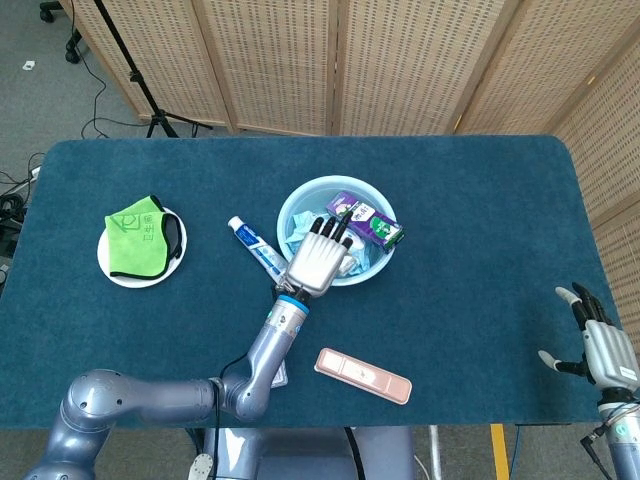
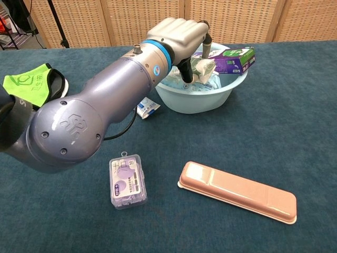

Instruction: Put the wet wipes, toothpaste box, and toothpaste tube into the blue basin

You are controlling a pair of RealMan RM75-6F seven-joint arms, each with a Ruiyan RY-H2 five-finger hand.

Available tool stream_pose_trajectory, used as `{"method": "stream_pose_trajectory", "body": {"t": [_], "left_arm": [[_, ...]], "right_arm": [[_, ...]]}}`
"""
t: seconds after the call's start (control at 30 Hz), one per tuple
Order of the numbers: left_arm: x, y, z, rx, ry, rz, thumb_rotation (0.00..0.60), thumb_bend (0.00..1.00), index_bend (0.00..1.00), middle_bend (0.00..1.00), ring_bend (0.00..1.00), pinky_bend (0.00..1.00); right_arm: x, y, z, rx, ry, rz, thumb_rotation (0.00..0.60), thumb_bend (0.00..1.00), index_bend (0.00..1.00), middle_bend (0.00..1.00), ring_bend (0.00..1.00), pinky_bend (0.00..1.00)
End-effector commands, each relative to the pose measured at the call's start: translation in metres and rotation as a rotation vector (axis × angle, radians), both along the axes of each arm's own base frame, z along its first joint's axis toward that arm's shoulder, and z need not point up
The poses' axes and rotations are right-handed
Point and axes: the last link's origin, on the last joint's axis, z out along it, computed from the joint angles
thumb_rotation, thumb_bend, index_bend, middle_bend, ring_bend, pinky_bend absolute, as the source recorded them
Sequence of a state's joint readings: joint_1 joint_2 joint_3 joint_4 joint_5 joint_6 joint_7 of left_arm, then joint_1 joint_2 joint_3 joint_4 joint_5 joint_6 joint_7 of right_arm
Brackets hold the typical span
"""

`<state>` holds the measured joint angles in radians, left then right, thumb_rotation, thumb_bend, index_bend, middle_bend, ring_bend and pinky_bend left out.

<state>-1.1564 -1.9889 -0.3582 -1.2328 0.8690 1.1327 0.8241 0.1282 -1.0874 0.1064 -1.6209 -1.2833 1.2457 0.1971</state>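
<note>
Over the blue basin (image 1: pixel 300 200), the left hand (image 1: pixel 318 264) curls its fingers around a crumpled white wad (image 2: pixel 199 69), above the wet wipes (image 2: pixel 179 85) and toothpaste box (image 2: pixel 231 58) inside, while the toothpaste tube (image 1: pixel 252 244) lies just left of the basin and the right hand (image 1: pixel 602 348) is spread, holding nothing.

Little of the print I see can be read; the toothpaste box (image 2: pixel 233 59) in the blue basin (image 2: pixel 196 102) carries white lettering on purple and green, too small to make out; the green cloth (image 2: pixel 30 85) bears a dark angular logo with tiny characters I cannot read; the toothpaste tube (image 1: pixel 253 245) shows blue print, illegible.
</note>
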Motion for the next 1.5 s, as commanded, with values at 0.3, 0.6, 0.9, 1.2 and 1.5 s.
{"method": "stream_pose_trajectory", "body": {"t": [0.3, 0.6, 0.9, 1.2, 1.5], "left_arm": [[-0.007, 0.002, 0.011, -0.002, -0.006, 0.015, 0.6, 0.21, 0.08, 0.0, 0.0, 0.08], [-0.026, 0.007, 0.033, 0.02, -0.004, 0.059, 0.6, 0.21, 0.06, 0.0, 0.0, 0.06], [-0.079, 0.003, 0.099, 0.101, -0.018, 0.095, 0.6, 0.21, 0.06, 0.0, 0.0, 0.03], [-0.157, -0.049, 0.167, 0.169, 0.05, 0.123, 0.6, 0.22, 0.06, 0.0, 0.0, 0.01], [-0.217, -0.109, 0.2, 0.142, 0.07, 0.224, 0.6, 0.23, 0.06, 0.0, 0.0, 0.01]], "right_arm": [[0.001, 0.0, -0.001, 0.001, 0.003, 0.002, 0.6, 0.21, 0.13, 0.03, 0.0, 0.2], [0.003, 0.001, -0.002, 0.006, 0.016, 0.011, 0.6, 0.21, 0.13, 0.03, 0.0, 0.2], [0.009, 0.004, -0.007, 0.018, 0.046, 0.033, 0.6, 0.21, 0.13, 0.03, 0.0, 0.2], [0.02, 0.009, -0.012, 0.026, 0.094, 0.071, 0.6, 0.21, 0.13, 0.03, 0.0, 0.2], [0.033, 0.016, -0.018, 0.027, 0.14, 0.119, 0.6, 0.21, 0.13, 0.03, 0.0, 0.2]]}}
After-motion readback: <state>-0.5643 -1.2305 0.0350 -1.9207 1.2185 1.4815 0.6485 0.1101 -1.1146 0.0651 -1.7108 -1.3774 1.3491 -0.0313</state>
